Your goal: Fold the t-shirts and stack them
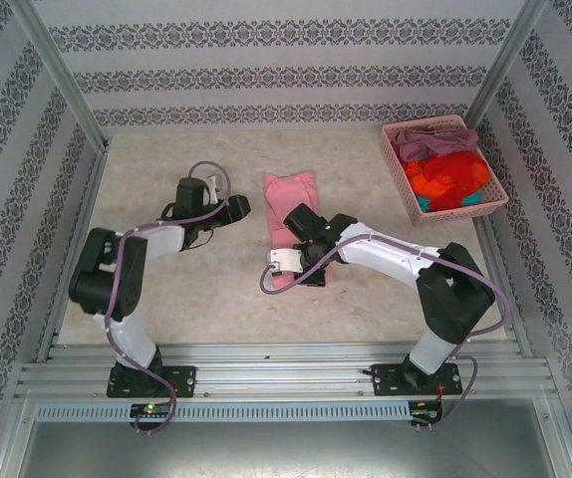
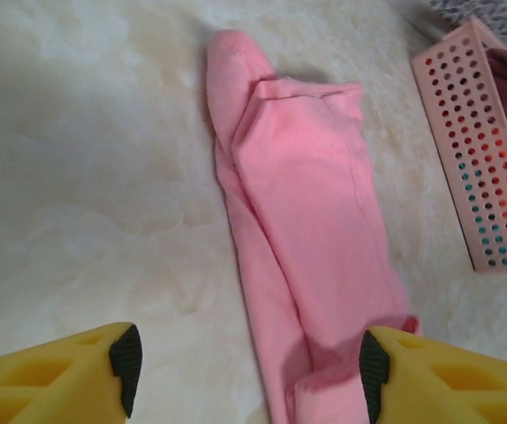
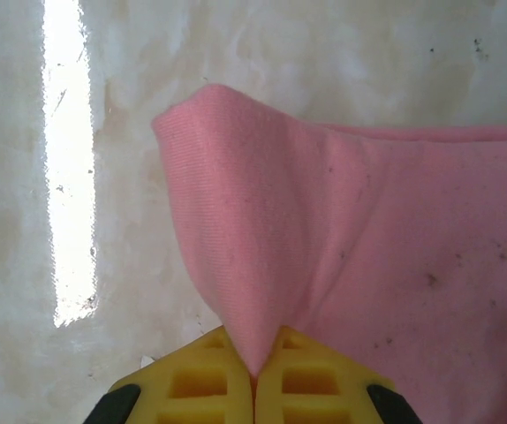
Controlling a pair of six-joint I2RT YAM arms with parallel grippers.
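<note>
While my right tool (image 3: pixel 253 371) is pinched together on a corner of the light pink cloth t-shirt (image 1: pixel 291 204), the wrist view shows that corner drawn up into a peak above the pale mottled counter (image 1: pixel 186 289), with the rest of the cloth lying flat. The shirt lies at the centre of the counter, folded lengthwise into a narrow strip that runs away from my bases, and the held corner is at its near end. My left tool (image 2: pixel 250 362) has its jaws apart and grips nothing. In the top view it sits near the strip on its left side, apart from the cloth. I judge the step in hand to be work along the strip's left long edge, from near end to far end. The next move calls for a second hold on the strip's left edge toward its far end, by my left tool, so both rise level. A one-corner lift would likely skew the strip. The dusty mauve shirt (image 1: pixel 435 139), orange-red shirt (image 1: pixel 445 179) and teal shirt (image 1: pixel 470 207) sit bunched in the pink perforated plastic basket (image 1: pixel 398 174) at the far right, well apart, not yet folded.
</note>
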